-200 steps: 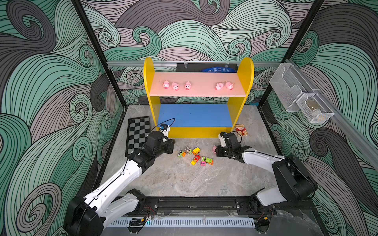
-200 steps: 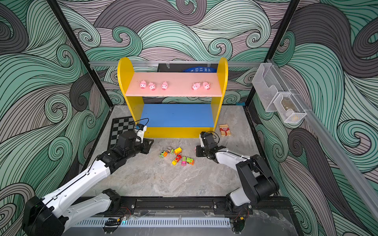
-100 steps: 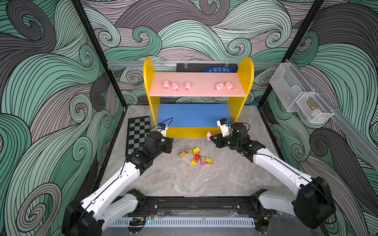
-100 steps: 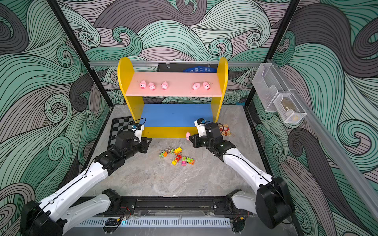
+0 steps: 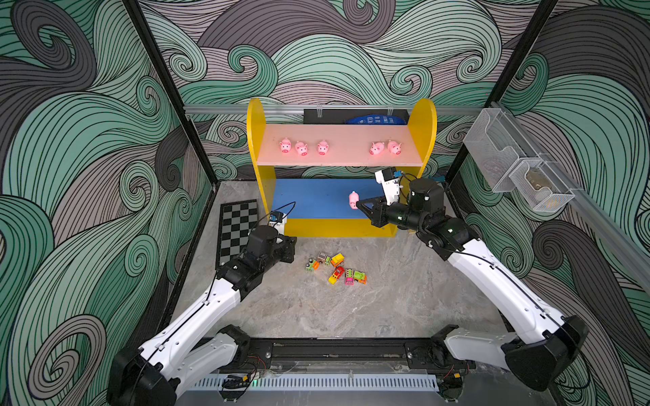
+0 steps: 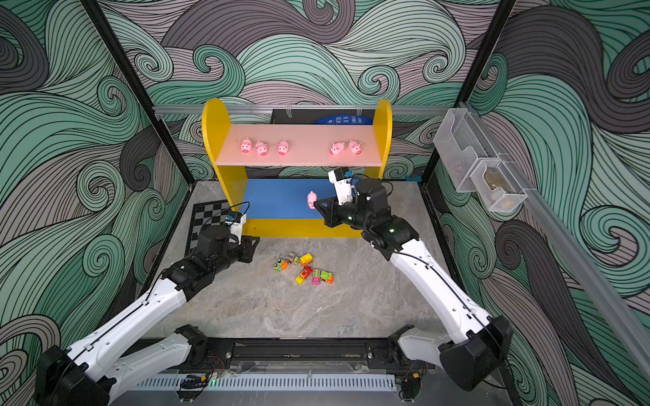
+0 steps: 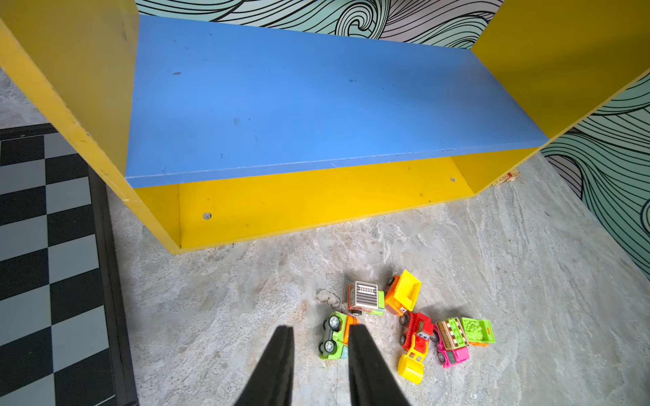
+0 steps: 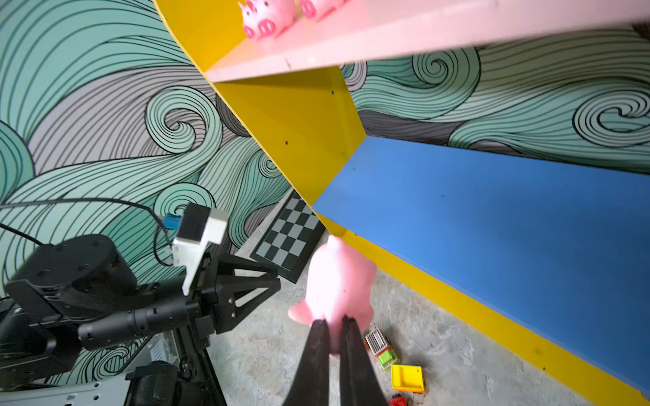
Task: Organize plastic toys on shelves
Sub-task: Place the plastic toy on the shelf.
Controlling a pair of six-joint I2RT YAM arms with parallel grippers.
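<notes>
The yellow shelves (image 5: 256, 147) (image 6: 211, 147) stand at the back. Several pink pigs (image 5: 301, 148) (image 6: 261, 148) (image 8: 267, 17) sit on the pale pink upper board; the blue lower board (image 5: 309, 200) (image 7: 316, 98) (image 8: 492, 218) is bare. My right gripper (image 5: 358, 204) (image 6: 316, 204) (image 8: 334, 320) is shut on another pink pig (image 5: 353, 200) (image 6: 311, 200) (image 8: 339, 277), held in the air before the blue board. Several toy vehicles (image 5: 337, 269) (image 6: 304, 269) (image 7: 408, 316) lie clustered on the floor. My left gripper (image 5: 292, 249) (image 6: 255, 247) (image 7: 320, 328) hovers low to their left, open and empty; a green-orange truck (image 7: 334, 335) lies just past its fingertips.
A grey-black checkerboard (image 5: 237, 228) (image 7: 42, 246) lies left of the shelves. A corner of the card box (image 7: 506, 177) shows by the unit's right foot. Wire mesh baskets (image 5: 517, 165) hang on the right wall. The black base rail (image 5: 334, 351) runs along the front.
My right arm has lifted the pig off the floor and carried it up and back, to the front of the blue board. The left arm has barely moved.
</notes>
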